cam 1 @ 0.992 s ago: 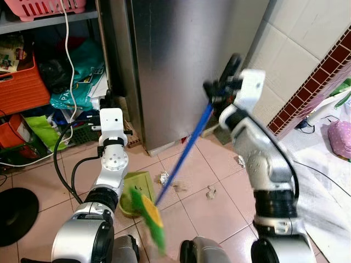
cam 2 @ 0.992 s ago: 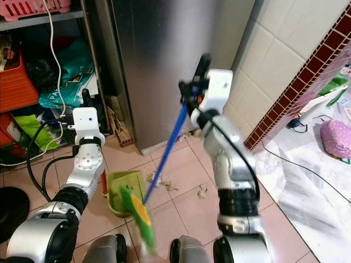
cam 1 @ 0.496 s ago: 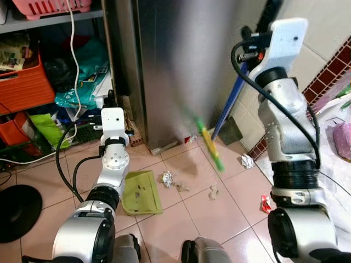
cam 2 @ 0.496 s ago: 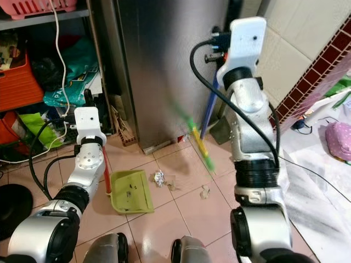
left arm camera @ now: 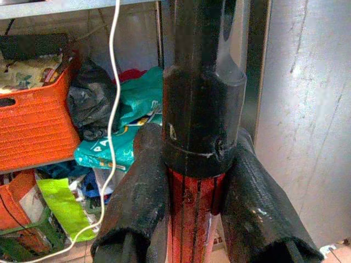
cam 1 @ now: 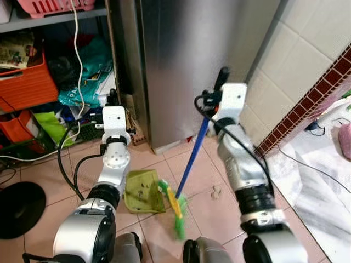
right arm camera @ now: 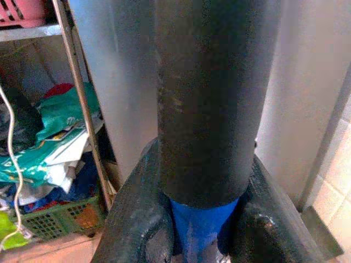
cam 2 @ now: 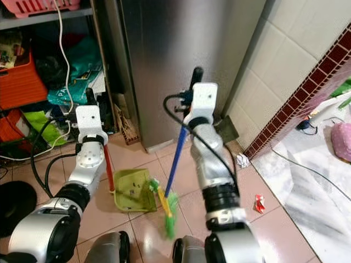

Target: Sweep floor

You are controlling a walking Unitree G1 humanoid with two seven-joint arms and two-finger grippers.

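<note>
**Obs. 1:** Since half a second back the right arm has dropped from high against the wall, and the broom head has swung from near the steel cabinet's foot down to the lip of the dustpan. Two of the scraps that lay mid-floor are no longer visible there.

**Obs. 2:** Noted. Fingers first?

**Obs. 1:** Right gripper (right arm camera: 189, 241) clenched round the broom (cam 1: 189, 161) handle, just where the black grip sleeve meets the blue shaft. Left gripper (left arm camera: 192, 241) clenched on the dustpan's red handle (cam 2: 109, 171), just under its black cap.

**Obs. 2:** Outward from there?

**Obs. 1:** Blue shaft slants down from the right gripper to the green and yellow head (cam 1: 175, 205), blurred, touching or nearly touching the dustpan (cam 1: 143, 189) edge. Pan sits flat on the pink tiles, specks inside. One scrap (cam 1: 216, 192) lies beside the right forearm; a crumpled wad (cam 2: 241, 160) and a red wrapper (cam 2: 259, 203) lie further right, near the wall.

**Obs. 2:** Handling?

**Obs. 1:** Judgement: broom light, shaft stiff, bristles soft. A grip this high gives reach but a loose head; a lower hold would steady it. Smooth shaft could twist in two fingers. Pan is light plastic and may skid when pushed, so the left hold must brace it.
</note>
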